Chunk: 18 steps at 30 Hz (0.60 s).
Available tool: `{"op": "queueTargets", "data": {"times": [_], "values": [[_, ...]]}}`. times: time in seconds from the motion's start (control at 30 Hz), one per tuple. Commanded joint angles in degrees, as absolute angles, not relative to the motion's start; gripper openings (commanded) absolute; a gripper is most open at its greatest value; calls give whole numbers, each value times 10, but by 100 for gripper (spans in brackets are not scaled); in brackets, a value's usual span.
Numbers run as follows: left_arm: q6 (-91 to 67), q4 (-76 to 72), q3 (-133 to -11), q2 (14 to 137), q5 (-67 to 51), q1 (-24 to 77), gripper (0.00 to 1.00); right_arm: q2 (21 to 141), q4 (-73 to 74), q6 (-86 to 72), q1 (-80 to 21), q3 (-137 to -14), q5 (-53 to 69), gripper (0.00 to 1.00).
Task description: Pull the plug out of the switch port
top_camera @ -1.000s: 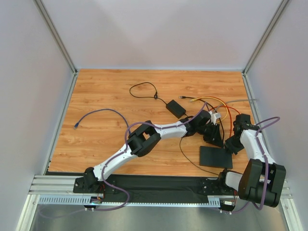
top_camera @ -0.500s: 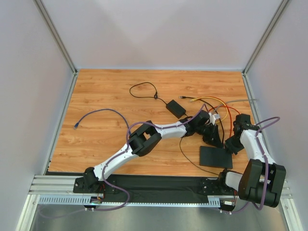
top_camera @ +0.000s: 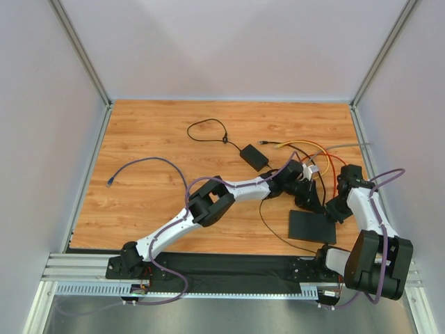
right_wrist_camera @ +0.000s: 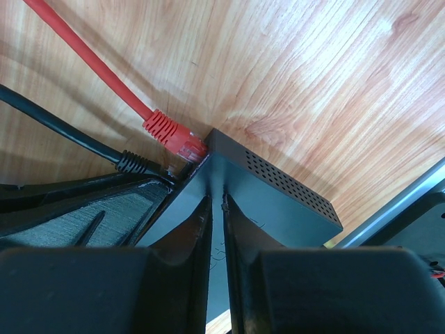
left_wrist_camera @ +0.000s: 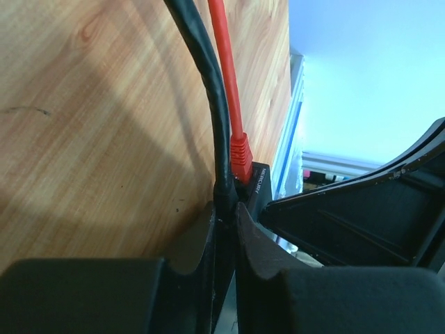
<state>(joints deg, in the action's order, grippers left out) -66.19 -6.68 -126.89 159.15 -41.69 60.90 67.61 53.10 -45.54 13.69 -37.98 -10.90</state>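
Pale walls [top_camera: 229, 49] enclose a wood-grain tabletop [top_camera: 153, 132] — aluminium posts [top_camera: 80, 52] at corners.

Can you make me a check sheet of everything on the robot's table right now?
Surface: wooden table.
Job's things: flat black switch by the right arm; red plug and black plug at its edge.
Clutter: black brick mid-table.
Tools: left tool shut on the black cable; right tool shut, tips on the switch.
Cables: blue cable loose on the left; yellow cable far right.
Surroundings: white walls, metal frame.
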Motion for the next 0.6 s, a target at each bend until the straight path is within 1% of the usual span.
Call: {"op": "queueTargets", "data": {"times": [0.0, 0.23, 0.57], "values": [[-686, -130, -1260, 1598, -428, 614, 0, 684, 518, -456, 138, -373, -121, 13], [-693, -199, -1170, 1554, -392, 597, 0, 689, 518, -459, 138, -370, -133, 13], [-714, -247, -1185, 1571, -379, 579, 0, 704, 510, -456, 138, -363, -132, 11]]}}
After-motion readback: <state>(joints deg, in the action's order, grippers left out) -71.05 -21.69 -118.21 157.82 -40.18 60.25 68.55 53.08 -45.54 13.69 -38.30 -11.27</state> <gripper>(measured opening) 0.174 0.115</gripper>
